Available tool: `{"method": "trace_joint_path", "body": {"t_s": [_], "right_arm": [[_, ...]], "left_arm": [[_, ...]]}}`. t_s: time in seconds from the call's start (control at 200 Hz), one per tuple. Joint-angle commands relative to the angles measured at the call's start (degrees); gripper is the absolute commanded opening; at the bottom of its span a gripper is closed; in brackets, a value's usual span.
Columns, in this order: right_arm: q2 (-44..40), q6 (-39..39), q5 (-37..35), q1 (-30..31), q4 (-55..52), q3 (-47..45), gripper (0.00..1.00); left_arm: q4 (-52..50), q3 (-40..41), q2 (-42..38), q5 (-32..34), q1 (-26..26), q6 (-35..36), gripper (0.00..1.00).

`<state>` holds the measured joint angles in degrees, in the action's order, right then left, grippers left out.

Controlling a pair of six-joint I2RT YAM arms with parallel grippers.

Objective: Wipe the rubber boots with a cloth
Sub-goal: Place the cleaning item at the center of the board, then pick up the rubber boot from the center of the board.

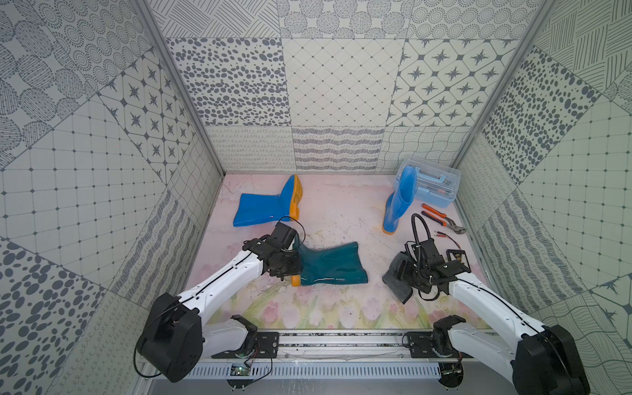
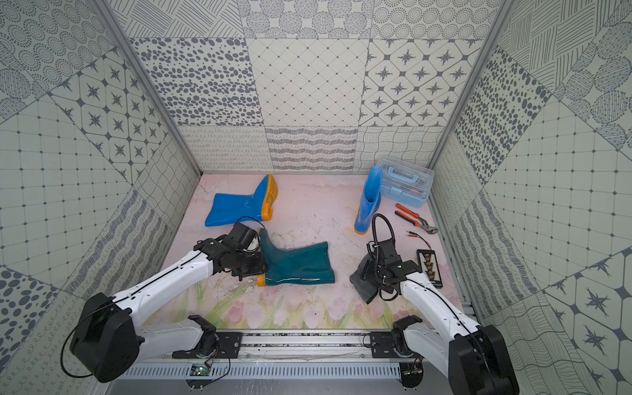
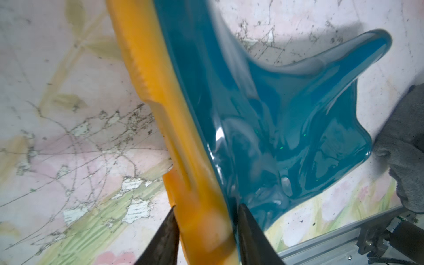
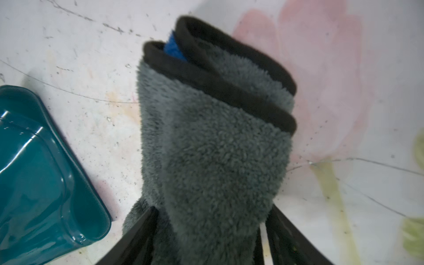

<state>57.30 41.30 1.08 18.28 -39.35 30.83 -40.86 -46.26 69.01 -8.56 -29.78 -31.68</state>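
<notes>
rubber boots (image 1: 265, 207) 3 | cloth (image 4: 213, 149) 1 | left gripper (image 3: 206, 206) astride teal boot (image 1: 328, 265), hold unclear | right gripper (image 4: 214, 207) wide round cloth

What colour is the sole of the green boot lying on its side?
Its sole is orange, clearest in the left wrist view.

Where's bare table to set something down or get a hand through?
Widest free patch: back middle of the table, between the lying blue boot and the standing blue boot. Also the front strip between the teal boot and the front rail. Crowded: right side, with toolbox, pliers, test leads, cloth.
</notes>
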Motion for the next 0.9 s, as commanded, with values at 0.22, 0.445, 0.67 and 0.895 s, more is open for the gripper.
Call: {"method": "trace_joint_path", "body": {"t_s": [0.22, 0.445, 0.67, 0.895], "right_arm": [[-8.12, -3.61, -6.01, -0.14, -10.20, 9.52, 0.87], [-9.42, -7.06, -1.00, 4.72, -6.20, 10.74, 0.79], [2.04, -2.09, 0.74, 19.43, 4.24, 9.23, 0.72], [15.07, 3.22, 10.65, 23.58, 20.54, 4.96, 0.72]], "left_arm": [[-7.82, -2.35, -1.48, 4.79, -0.23, 4.65, 0.51], [-5.25, -2.67, -7.39, 1.73, -0.80, 8.41, 0.46], [-4.14, -4.24, -4.66, 3.62, -5.64, 11.40, 0.44], [-3.10, -4.09, -0.12, 6.56, -9.70, 9.01, 0.43]]}}
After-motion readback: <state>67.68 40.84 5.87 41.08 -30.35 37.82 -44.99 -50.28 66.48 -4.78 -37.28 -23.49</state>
